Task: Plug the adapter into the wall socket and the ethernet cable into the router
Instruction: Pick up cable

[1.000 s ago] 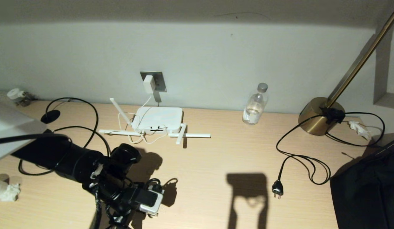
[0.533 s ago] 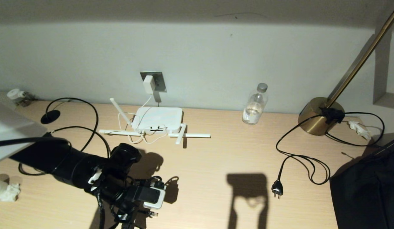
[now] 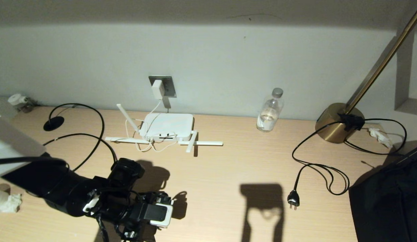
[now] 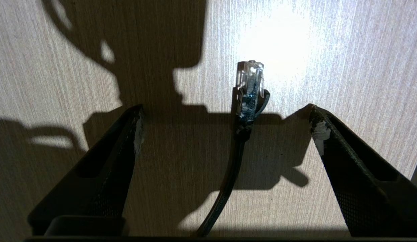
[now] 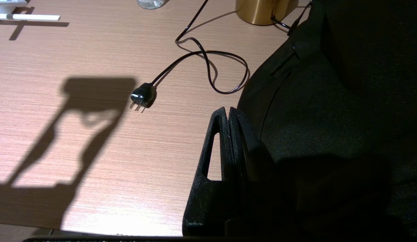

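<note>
The right gripper [image 5: 229, 112] has its two black fingers pressed together, with nothing between them. It is above a light wooden table [image 5: 77, 134]. A black plug [image 5: 143, 95] with two metal pins lies on the table, and its black cord [image 5: 208, 64] curls in a loop toward a round gold lamp base [image 5: 259, 11]. A dark cloth thing [image 5: 329, 101] is just beside the gripper. A white stick antenna [image 5: 27, 16] lies far off at one corner.

The adapter [image 3: 157, 89] sits in the wall socket [image 3: 162, 86], on the wall behind the router [image 3: 167, 126] on the desk [image 3: 228, 174]. To the right stand a bottle [image 3: 270, 111], then a lamp base [image 3: 338, 122]. The ethernet cable [image 3: 77, 134] lies left of the router.
</note>
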Tool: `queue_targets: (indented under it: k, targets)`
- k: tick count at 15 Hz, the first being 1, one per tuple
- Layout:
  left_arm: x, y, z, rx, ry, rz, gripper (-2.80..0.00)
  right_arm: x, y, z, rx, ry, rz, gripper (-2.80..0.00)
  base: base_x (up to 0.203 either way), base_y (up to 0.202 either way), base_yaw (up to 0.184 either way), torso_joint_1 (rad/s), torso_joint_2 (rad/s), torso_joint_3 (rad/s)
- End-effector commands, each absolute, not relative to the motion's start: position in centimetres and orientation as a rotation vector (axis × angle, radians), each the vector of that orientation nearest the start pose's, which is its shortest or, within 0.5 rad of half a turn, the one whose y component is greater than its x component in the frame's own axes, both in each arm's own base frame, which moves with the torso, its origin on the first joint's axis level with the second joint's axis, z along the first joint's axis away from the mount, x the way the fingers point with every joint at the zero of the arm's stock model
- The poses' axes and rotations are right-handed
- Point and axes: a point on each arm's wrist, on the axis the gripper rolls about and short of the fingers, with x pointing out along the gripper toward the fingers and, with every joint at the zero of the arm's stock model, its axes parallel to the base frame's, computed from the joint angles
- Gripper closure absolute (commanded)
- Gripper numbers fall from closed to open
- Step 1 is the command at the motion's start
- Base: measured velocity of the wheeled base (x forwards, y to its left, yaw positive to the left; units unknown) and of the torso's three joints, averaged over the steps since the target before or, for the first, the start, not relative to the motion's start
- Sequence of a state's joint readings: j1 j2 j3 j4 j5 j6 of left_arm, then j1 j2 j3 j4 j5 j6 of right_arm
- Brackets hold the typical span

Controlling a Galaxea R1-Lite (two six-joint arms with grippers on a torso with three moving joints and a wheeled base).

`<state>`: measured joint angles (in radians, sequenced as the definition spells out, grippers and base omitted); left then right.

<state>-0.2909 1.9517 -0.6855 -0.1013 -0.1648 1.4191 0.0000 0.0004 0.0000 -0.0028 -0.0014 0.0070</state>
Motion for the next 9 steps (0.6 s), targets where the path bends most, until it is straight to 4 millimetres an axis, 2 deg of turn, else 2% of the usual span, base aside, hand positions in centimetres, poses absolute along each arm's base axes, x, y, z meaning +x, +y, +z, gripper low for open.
queue_targets:
  k: [1,2,9]
  targets:
    - [26.29,-8.23,3.93,1.296,0.686,-1.172,-2.80,-2.28,0.00,7.58,0.007,-0.003,-0.002,0.00,0.000,0.000,0.000,0.000,0.00,0.000]
    - [26.34,-8.25,3.97,1.295,0.685,-1.171,0.00,-2.28,0.00,7.58,0.006,-0.003,-0.002,0.00,0.000,0.000,0.000,0.000,0.00,0.000]
    - [25.84,-8.10,3.96,1.294,0.696,-1.181,0.00,-2.28,0.00,7.58,0.008,-0.003,-0.001,0.00,0.000,0.000,0.000,0.000,0.00,0.000]
